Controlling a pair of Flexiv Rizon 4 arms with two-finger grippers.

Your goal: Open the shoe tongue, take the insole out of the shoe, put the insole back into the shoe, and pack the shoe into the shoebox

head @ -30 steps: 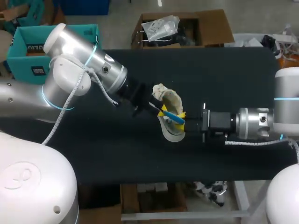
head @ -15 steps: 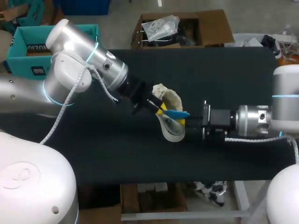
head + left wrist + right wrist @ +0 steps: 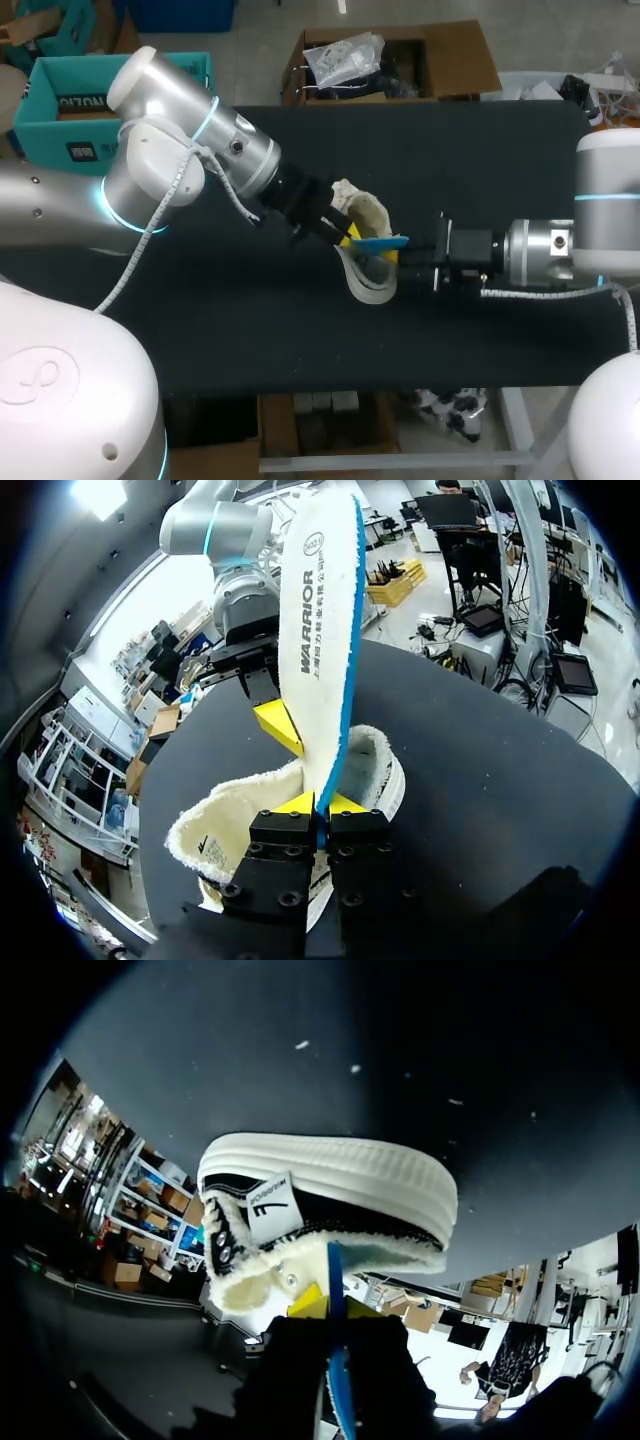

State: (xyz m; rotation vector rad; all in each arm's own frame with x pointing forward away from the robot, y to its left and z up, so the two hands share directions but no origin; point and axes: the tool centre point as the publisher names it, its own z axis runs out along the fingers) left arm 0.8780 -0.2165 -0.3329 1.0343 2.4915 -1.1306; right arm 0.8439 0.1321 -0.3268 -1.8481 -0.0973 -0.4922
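Lying midway on the table (image 3: 480, 150), bare black top open all round, the shoe (image 3: 330, 1190) shows cream fleece and a white sole. Left gripper (image 3: 320, 803) and right gripper (image 3: 328, 1305) both clamp the blue-edged insole (image 3: 320, 630) just above it.

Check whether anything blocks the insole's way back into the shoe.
Nothing visible does. The insole, held by the left gripper and the right gripper with jaws closed on it, stands on edge at the shoe, whose fleece-lined opening shows nothing else inside where visible.
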